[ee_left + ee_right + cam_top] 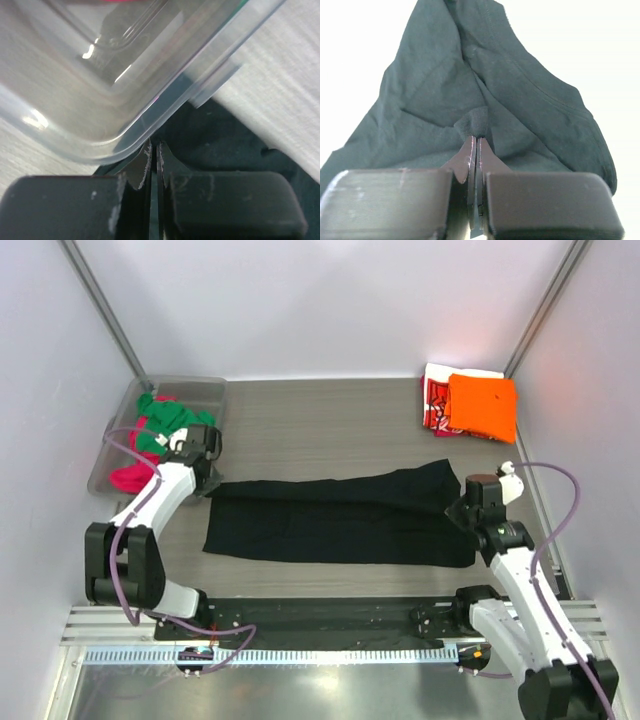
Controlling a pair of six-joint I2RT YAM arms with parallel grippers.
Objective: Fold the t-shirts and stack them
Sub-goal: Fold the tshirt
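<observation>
Currently: black t-shirt flat mid-counter, grey wood-grain. Left fingers are shut, empty, above its 9 o'clock corner beside clear bin; right fingers pinch its 3 o'clock edge. White walls surround.

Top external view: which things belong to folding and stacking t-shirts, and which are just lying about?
For the job:
black cloth t-shirt
orange cloth t-shirt
red-and-white printed t-shirt
green cloth t-shirt
magenta cloth t-shirt
clear plastic bin

Just lying about:
wood-grain table
</observation>
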